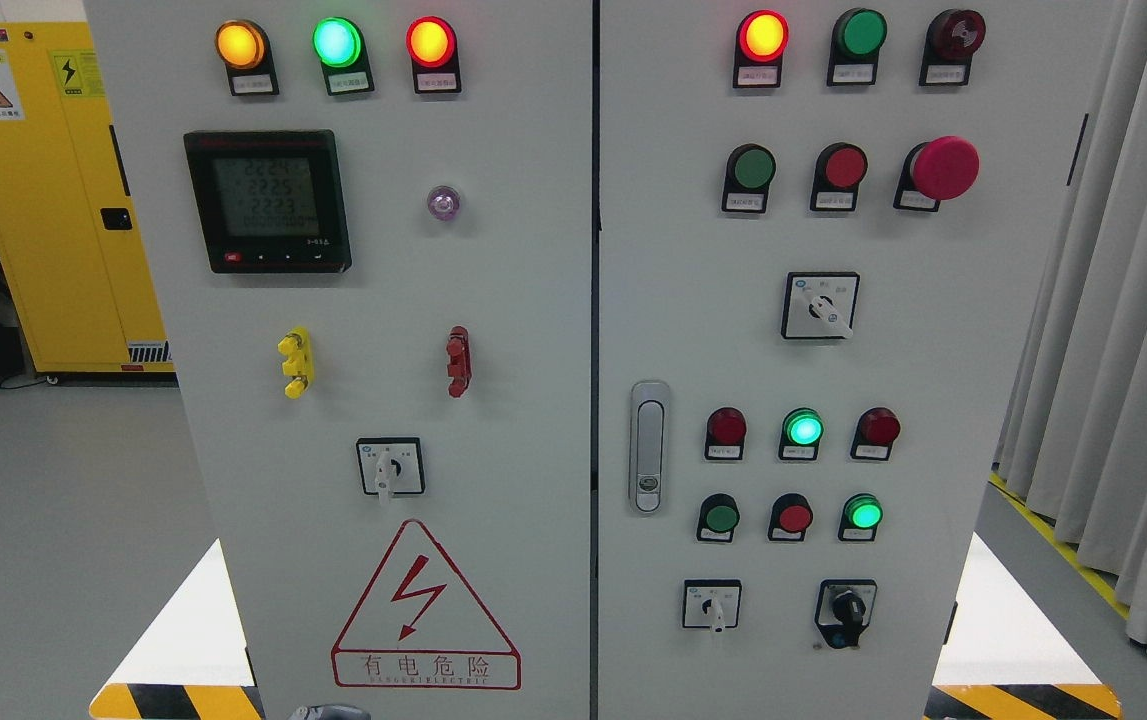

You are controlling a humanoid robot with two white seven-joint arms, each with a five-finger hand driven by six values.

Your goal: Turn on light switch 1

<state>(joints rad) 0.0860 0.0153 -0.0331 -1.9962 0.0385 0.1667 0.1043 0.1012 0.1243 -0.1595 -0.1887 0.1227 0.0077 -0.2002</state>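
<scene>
I see the grey control cabinet (533,300) filling my view, its green lamp (803,428) lit beside two dark red ones.

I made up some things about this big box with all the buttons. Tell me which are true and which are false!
1. The big mushroom button is red. True.
2. The three top-left lights are all green. False: orange, green, red.
3. A lightning warning triangle is on the left door. True.
4. The cabinet behind is blue. False: it is yellow.
5. A robot hand is pressing a button. False: no hand touches any button.
</scene>
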